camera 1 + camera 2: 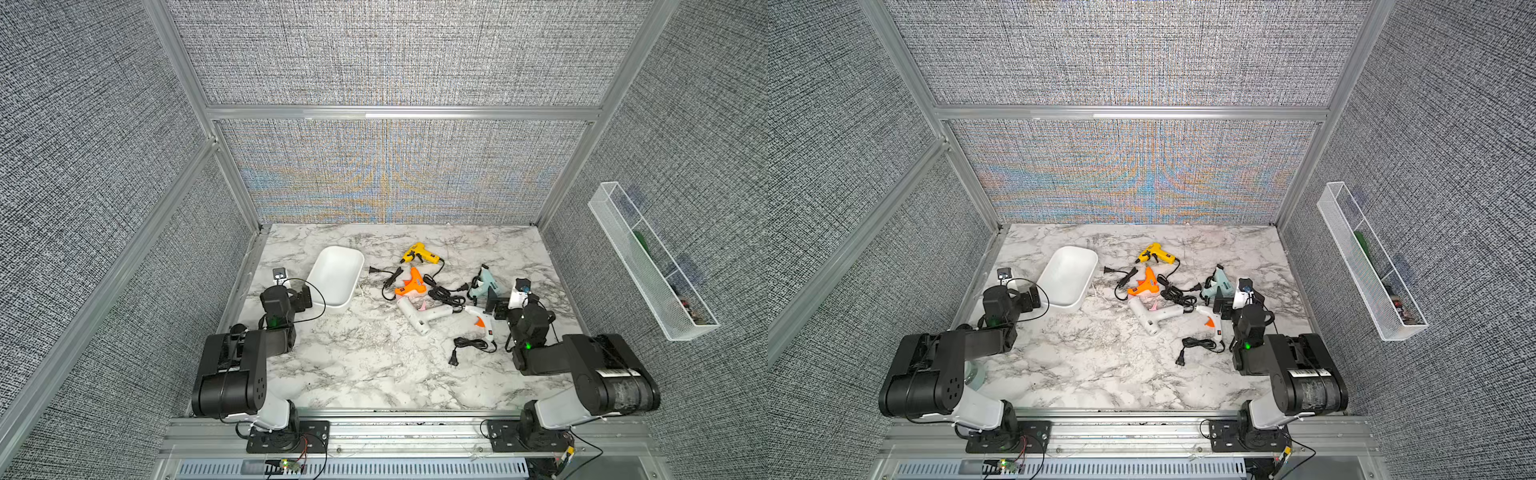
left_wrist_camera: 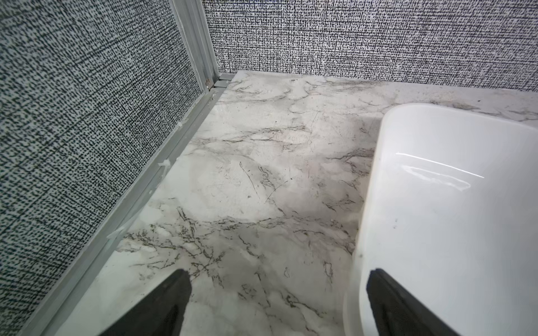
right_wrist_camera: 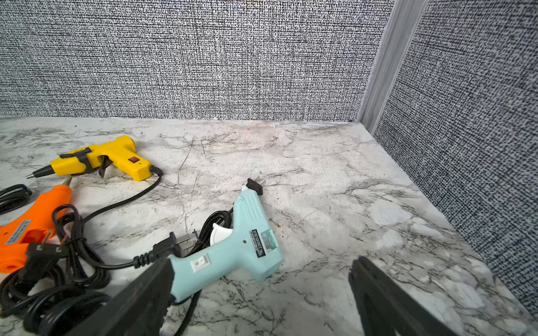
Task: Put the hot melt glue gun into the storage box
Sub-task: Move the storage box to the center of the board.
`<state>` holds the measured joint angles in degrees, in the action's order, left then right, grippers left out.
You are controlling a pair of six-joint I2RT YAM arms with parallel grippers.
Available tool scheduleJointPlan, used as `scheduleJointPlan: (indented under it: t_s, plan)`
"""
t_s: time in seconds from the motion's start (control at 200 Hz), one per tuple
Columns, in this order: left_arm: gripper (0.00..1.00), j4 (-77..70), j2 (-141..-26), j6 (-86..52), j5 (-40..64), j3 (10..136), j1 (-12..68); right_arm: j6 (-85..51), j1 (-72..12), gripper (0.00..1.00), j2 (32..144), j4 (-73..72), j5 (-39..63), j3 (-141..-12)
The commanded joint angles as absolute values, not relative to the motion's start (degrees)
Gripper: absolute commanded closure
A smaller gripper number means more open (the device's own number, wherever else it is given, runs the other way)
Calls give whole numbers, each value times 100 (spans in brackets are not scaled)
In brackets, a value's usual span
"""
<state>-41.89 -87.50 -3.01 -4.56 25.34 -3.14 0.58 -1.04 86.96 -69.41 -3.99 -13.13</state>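
Looking down on the marbled table (image 1: 374,374), we find the white storage box (image 1: 338,274) toward its far left, apart from the five glue guns, which all lie outside it, clustered right of centre. The yellow glue gun (image 1: 419,253) lies farthest back. Nearer come the orange glue gun (image 1: 411,286), the plain white glue gun (image 1: 419,316) and the white glue gun with an orange trigger (image 1: 478,318), with the light blue glue gun (image 1: 484,286) toward the right. Black cords (image 1: 446,296) tangle among them.

The left pincer (image 2: 278,275) sits by the box's near left corner, spread wide and holding nothing. In its wrist view one finger (image 2: 393,305) shows in front of the box's rim, its mate over bare table. The right pincer (image 3: 262,261) is likewise wide open and empty, just beside the light blue gun. One finger (image 3: 139,299) overlaps that gun's handle, and we cannot tell whether they touch. A white wire-mesh tray (image 1: 652,266) hangs on the right wall.
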Motion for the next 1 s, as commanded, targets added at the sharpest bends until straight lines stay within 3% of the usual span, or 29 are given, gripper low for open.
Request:
scheduleJointPlan:
  t_s: [0.0, 0.716, 0.791, 0.861, 0.996]
  plan:
    - [1, -4340, -8726, -272, -479, 2542, -312, 70, -105, 1, 8690, -7014, -417, -1335]
    - [1, -4302, -8707, -320, -602, 2559, -322, 19, 0, 1, 8660, -6859, -215, -1410]
    - [1, -3863, -8521, -340, -683, 2826, -322, -22, -34, 1, 8492, -6254, -510, -1742]
    - [1, -2121, -8120, -203, -325, 3621, -300, -74, -75, 1, 8267, -4367, -781, -2821]
    - [3, -765, -7162, -577, -209, 4258, -218, 695, -578, 1, 7850, -2246, -1227, -4183]
